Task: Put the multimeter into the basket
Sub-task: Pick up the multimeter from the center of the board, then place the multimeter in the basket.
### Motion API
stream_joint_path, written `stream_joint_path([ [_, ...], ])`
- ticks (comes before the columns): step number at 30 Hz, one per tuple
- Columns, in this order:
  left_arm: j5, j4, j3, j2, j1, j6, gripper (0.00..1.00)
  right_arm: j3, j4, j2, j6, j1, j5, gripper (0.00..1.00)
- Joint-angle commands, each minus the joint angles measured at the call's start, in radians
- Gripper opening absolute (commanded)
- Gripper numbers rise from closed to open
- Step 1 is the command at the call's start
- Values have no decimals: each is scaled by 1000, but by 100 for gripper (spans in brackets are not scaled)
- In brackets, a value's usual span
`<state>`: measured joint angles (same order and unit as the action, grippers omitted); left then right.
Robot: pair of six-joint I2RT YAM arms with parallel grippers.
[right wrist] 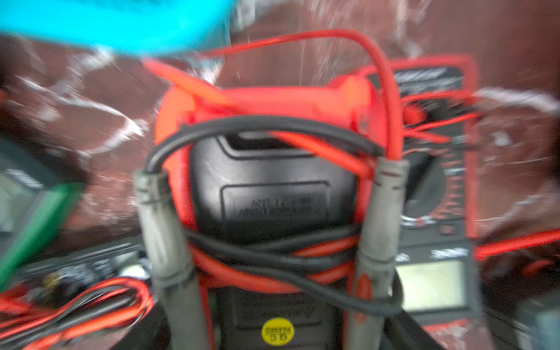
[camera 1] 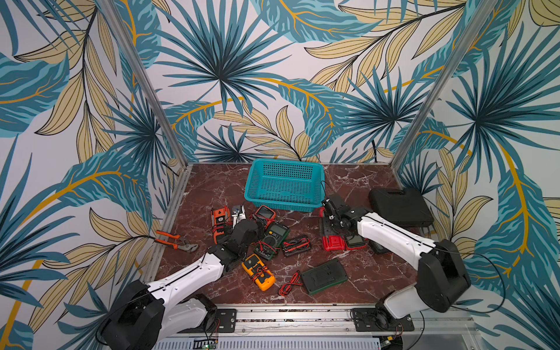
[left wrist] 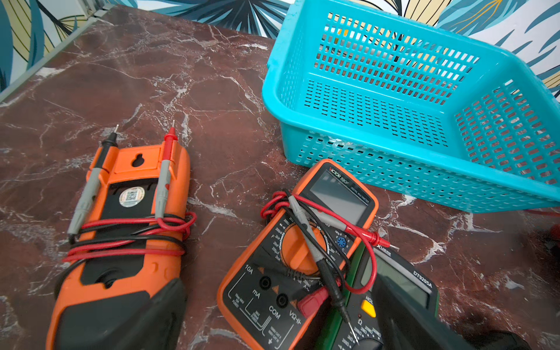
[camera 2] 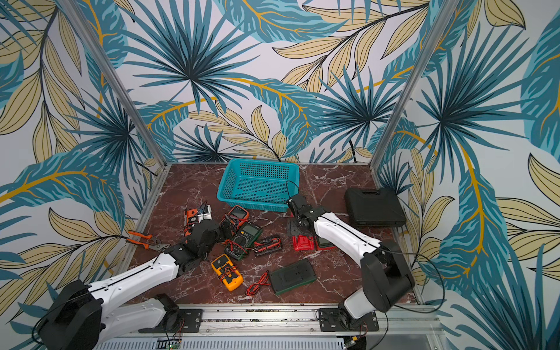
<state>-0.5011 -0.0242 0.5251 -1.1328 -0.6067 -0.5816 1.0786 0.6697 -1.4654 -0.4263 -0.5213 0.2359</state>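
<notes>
My right gripper (camera 1: 328, 212) pinches the red multimeter (right wrist: 272, 188) by its sides, just off the basket's (camera 1: 285, 209) near right corner; my left gripper (camera 1: 260, 226) hangs spread. I judge it rigid and fairly light, its wrapped leads (right wrist: 272, 130) liable to snag.

Red multimeter (right wrist: 272, 197), back up, leads wrapped round, just beside teal mesh basket (camera 1: 285, 171)

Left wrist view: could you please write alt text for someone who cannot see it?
An empty teal basket stands on a marble table. Near it lie a face-down orange multimeter wrapped in leads and a face-up orange-black multimeter lying against a green multimeter.
</notes>
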Motion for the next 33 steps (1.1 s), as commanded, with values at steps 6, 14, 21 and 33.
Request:
stream_joint_path([
  [6, -13, 18, -14, 60, 13, 12, 100, 244, 102, 78, 63, -2, 115, 0],
  [14, -4, -8, -15, 91, 16, 5, 100, 699, 104, -234, 141, -2, 123, 0],
  [21, 16, 0, -27, 121, 17, 2, 100, 1088, 104, -581, 100, 11, 126, 0],
  [33, 19, -39, -39, 159, 18, -6, 100, 1259, 105, -862, -8, 44, 97, 2],
])
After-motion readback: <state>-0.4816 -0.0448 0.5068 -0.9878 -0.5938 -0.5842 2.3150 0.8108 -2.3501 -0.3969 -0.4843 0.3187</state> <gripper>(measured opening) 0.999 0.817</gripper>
